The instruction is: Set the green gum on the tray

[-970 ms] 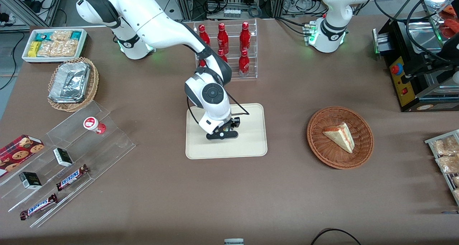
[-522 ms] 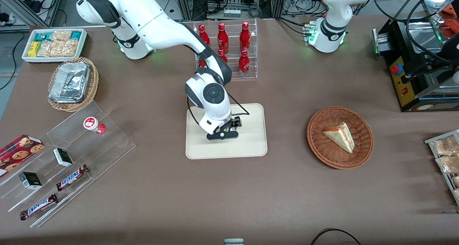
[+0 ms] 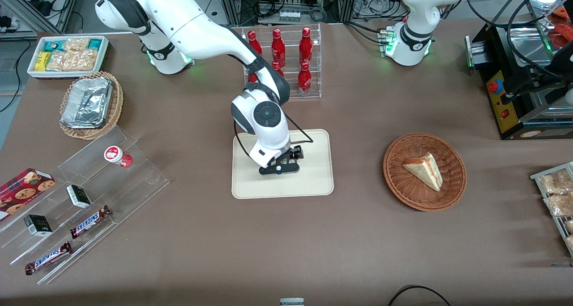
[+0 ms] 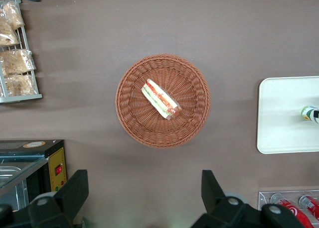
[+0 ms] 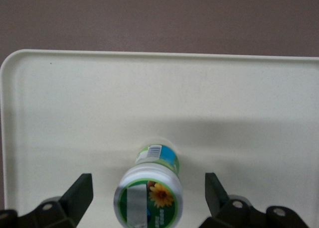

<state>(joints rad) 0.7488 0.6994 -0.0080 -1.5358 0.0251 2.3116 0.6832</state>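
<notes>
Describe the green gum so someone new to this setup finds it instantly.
Find the cream tray mid-table, nearer the front camera than the rack of red bottles. The green gum stands upright on it, between the open fingers of the end effector, touching neither. Its white lid carries a green band and a flower label, unlike the red canister on the clear acrylic steps.

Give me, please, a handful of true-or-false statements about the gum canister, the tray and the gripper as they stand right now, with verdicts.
1. The green gum stands on the tray. True.
2. The gripper is clamped on the canister. False: its fingers are spread, with clear gaps on both sides.
3. The gripper is above the tray. True.
4. A red canister also sits on the tray. False: it rests on the clear stepped stand toward the working arm's end.
5. The wicker basket holds the gum. False: it holds a sandwich wedge.
</notes>
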